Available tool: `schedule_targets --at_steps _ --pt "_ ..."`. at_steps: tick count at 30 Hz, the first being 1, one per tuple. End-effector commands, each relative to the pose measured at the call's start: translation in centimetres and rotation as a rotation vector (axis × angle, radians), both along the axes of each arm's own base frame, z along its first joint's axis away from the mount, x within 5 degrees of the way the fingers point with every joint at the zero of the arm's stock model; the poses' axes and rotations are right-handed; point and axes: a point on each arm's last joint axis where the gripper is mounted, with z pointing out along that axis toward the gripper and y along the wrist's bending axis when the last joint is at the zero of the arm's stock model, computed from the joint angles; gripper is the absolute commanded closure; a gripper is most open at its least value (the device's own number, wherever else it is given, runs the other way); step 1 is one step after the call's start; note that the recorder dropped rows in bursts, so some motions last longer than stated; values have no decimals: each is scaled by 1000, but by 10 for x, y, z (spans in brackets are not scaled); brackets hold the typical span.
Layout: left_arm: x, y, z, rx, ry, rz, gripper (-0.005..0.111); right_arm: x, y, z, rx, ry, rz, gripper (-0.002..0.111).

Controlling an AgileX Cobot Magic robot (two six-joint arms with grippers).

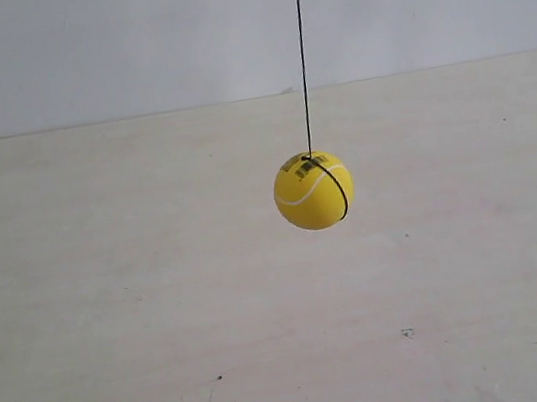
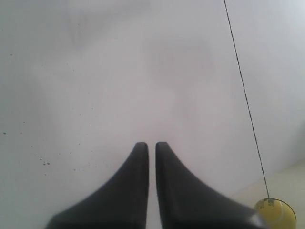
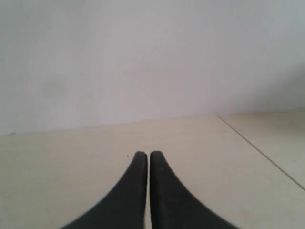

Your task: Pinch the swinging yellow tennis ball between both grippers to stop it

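Observation:
The yellow tennis ball (image 1: 313, 190) hangs on a thin dark string (image 1: 302, 54) near the middle of the exterior view, above the pale table, with its white seam and small black print facing the camera. No arm shows in that view. In the left wrist view my left gripper (image 2: 152, 144) is shut and holds nothing; the ball (image 2: 275, 213) peeks in at the frame's corner, off to one side of the black fingers, with its string (image 2: 243, 90) slanting up. My right gripper (image 3: 144, 153) is also shut and empty, pointing over the table; the ball is out of that view.
A pale beige table (image 1: 114, 315) with faint specks lies under the ball, and a plain white wall (image 1: 84, 47) stands behind it. In the right wrist view a thin seam line (image 3: 259, 150) crosses the table surface.

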Motion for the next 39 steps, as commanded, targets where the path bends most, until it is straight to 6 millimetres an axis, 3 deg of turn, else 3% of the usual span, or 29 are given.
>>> schedule_targets --at_steps 1,8,21,26,30,39 --pt "0 0 -1 -17 10 -7 102 -4 1 -8 -8 73 0 108" --pt "0 0 -1 -17 10 -7 102 -22 3 -12 -13 60 -7 108" --pt "0 0 -1 -17 10 -7 102 -24 4 -19 13 126 6 108" --pt "0 0 -1 -17 10 -7 102 -23 16 -19 -94 133 226 108" --pt "0 0 -1 -16 8 -9 102 -23 11 -21 -78 156 140 108" --pt "0 0 -1 -16 8 -9 102 -25 11 -29 -77 245 135 108"
